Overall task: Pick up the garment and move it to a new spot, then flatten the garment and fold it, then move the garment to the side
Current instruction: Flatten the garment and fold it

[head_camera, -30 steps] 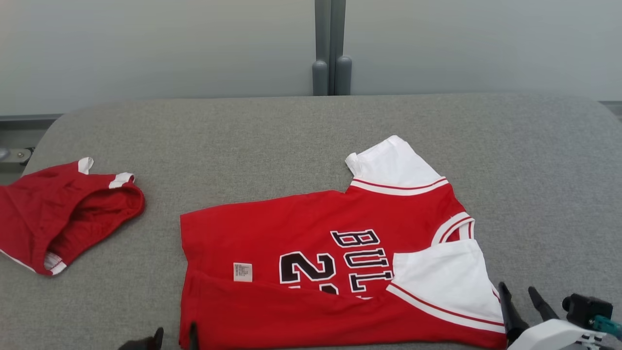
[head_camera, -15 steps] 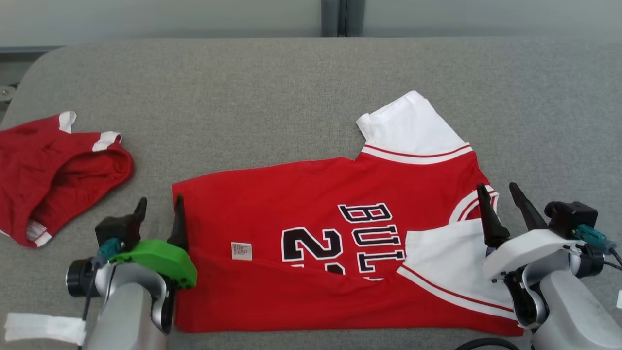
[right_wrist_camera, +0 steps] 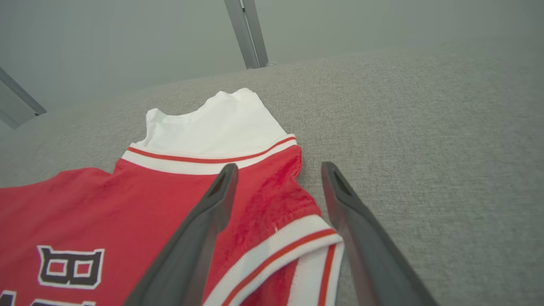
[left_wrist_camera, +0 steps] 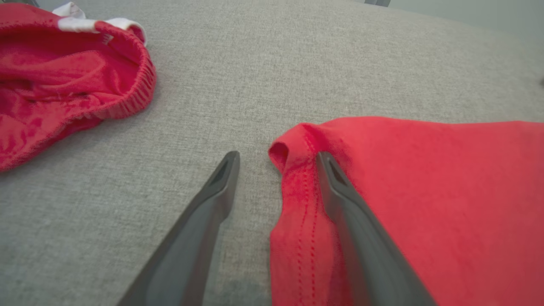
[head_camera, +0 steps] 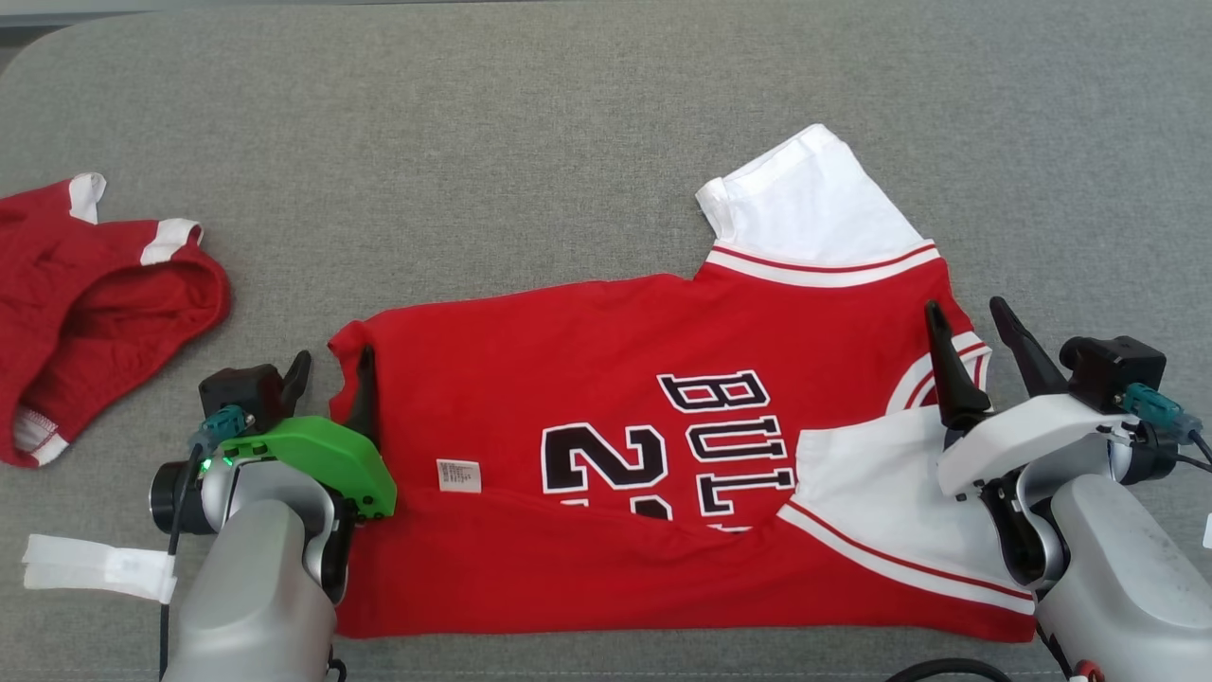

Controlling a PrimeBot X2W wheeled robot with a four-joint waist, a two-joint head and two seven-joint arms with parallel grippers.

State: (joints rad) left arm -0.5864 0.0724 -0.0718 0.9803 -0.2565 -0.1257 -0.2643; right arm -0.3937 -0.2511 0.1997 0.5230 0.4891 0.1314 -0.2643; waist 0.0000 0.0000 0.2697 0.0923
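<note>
The garment [head_camera: 606, 407] is a red jersey with white sleeves and black lettering, lying partly folded on the grey table, its near half doubled over. My left gripper [head_camera: 331, 371] stands open at the hem's far corner, one finger over the red cloth [left_wrist_camera: 382, 191] and one over bare table. Its fingers [left_wrist_camera: 212, 199] straddle the curled hem edge. My right gripper [head_camera: 971, 327] is open over the collar end. In the right wrist view its fingers [right_wrist_camera: 212, 204] straddle the red shoulder and striped collar trim [right_wrist_camera: 289, 250]. Neither gripper holds anything.
A second red garment [head_camera: 85, 303] with white trim lies crumpled at the left of the table [head_camera: 521, 142]; it also shows in the left wrist view [left_wrist_camera: 63, 76]. A wall with a metal post [right_wrist_camera: 246, 34] stands beyond the table's far edge.
The head camera has tilted down, so the scene has shifted. Both arms have come up into view and reached forward to the jersey's two ends; the jersey's far hem corner, flat before, is now curled up at my left gripper.
</note>
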